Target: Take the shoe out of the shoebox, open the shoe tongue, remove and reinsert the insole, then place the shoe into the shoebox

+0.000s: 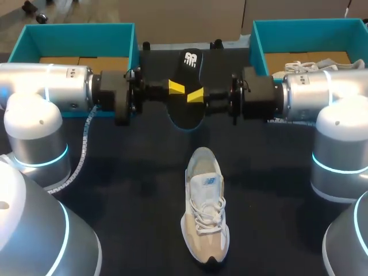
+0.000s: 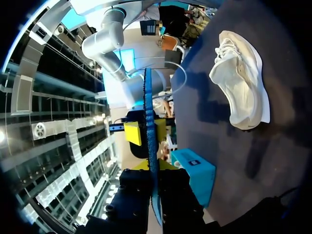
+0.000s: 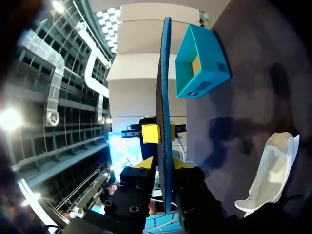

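Observation:
A black insole [image 1: 190,60] with a white logo hangs in the air over the back of the table, held between my two arms. My left gripper [image 1: 175,87] is shut on its left edge, and my right gripper [image 1: 195,95] is shut on its right edge. The left wrist view shows the insole [image 2: 150,122] edge-on, running out from between my left gripper [image 2: 155,168]. The right wrist view shows the insole [image 3: 165,73] the same way, with my right gripper [image 3: 165,165] closed against both of its faces. The white and beige shoe [image 1: 205,210] lies on the dark table nearer the front, toe toward me.
A teal shoebox [image 1: 80,34] stands at the back left. A second teal shoebox [image 1: 305,29] at the back right holds another white shoe [image 1: 305,66]. The shoe [image 2: 241,83] lies well apart from both grippers, below the insole.

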`<state>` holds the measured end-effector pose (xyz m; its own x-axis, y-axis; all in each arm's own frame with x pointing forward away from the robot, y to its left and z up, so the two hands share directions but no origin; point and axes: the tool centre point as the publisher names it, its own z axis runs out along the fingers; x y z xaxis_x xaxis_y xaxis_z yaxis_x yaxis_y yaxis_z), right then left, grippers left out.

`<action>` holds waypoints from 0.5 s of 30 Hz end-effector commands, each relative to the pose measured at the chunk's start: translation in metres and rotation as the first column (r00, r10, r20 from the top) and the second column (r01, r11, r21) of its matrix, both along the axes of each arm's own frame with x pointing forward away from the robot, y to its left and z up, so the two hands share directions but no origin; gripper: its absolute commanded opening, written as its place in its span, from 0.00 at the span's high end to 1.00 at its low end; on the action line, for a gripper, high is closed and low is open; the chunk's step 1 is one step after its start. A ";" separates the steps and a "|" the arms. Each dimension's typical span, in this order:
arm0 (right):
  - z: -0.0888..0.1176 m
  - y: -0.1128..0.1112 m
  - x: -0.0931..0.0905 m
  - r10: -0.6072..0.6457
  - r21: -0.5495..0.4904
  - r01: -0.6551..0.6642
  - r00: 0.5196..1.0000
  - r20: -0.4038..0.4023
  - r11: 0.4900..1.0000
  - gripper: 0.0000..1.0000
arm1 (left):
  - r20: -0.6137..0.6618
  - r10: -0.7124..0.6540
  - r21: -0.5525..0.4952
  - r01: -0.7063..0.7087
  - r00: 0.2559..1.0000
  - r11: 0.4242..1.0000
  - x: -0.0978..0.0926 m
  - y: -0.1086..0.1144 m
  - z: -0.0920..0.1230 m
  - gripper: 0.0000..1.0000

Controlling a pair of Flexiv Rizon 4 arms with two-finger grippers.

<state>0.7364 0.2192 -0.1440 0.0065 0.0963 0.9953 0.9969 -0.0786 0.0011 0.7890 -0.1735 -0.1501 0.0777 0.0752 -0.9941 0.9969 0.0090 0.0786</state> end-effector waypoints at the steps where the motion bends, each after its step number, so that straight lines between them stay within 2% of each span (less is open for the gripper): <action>1: -0.002 0.001 -0.002 -0.007 -0.001 0.007 1.000 -0.006 1.000 0.84 | 0.001 0.001 0.001 -0.001 1.000 1.000 0.001 -0.002 0.000 1.00; 15: -0.001 0.001 0.002 -0.013 0.001 0.013 1.000 -0.012 1.000 0.79 | 0.001 0.001 0.001 -0.001 1.000 1.000 0.001 -0.002 0.000 1.00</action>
